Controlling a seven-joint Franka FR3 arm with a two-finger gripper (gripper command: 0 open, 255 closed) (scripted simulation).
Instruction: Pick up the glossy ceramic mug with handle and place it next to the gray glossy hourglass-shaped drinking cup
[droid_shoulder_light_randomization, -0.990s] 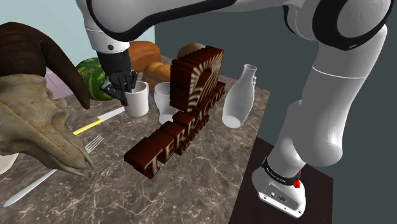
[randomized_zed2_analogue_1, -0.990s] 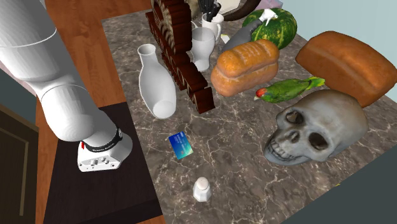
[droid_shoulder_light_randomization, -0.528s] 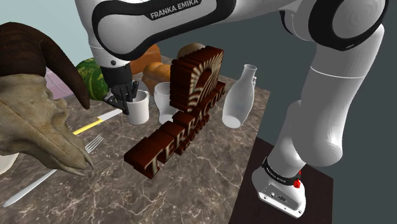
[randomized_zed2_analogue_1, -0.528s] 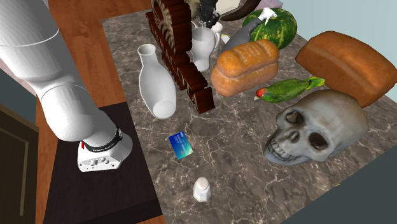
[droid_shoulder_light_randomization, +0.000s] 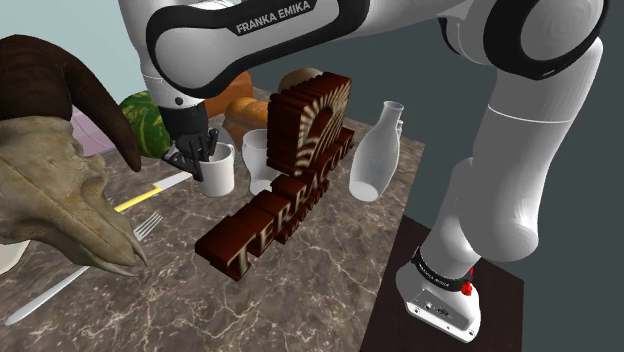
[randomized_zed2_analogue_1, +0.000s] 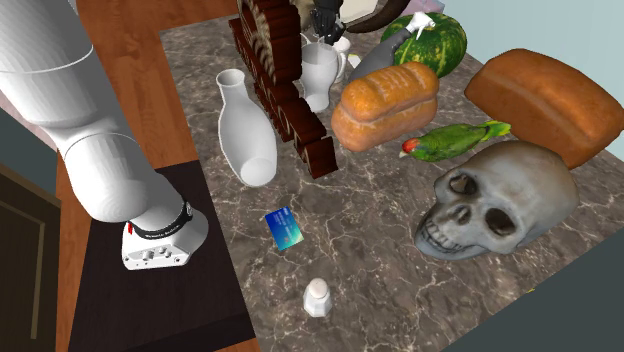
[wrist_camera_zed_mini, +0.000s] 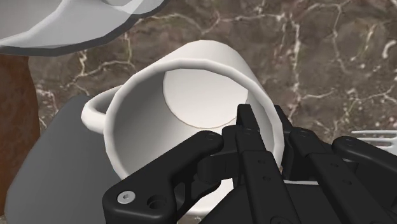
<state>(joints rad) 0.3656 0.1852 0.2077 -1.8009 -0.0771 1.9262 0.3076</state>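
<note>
From the wrist camera, the end effector (wrist_camera_zed_mini: 263, 124), clamped over the rim of the mug (wrist_camera_zed_mini: 203, 95), hid that mug's near wall from me. The hourglass cup (wrist_camera_zed_mini: 76, 25) beside it was cut off by the frame's edge. In the shoulder view the brown lettered block (droid_shoulder_light_randomization: 290, 170) covered one side of the cup, the arm (droid_shoulder_light_randomization: 250, 30) hid much of the watermelon (droid_shoulder_light_randomization: 148, 118), and the horned skull (droid_shoulder_light_randomization: 50, 190) ran off the left edge.

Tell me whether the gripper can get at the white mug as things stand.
Yes, it looks so: the gripper is at the rim of the mug, jaws astride its wall on the side away from the handle, apparently clamping it. Nothing stands between them.
</note>
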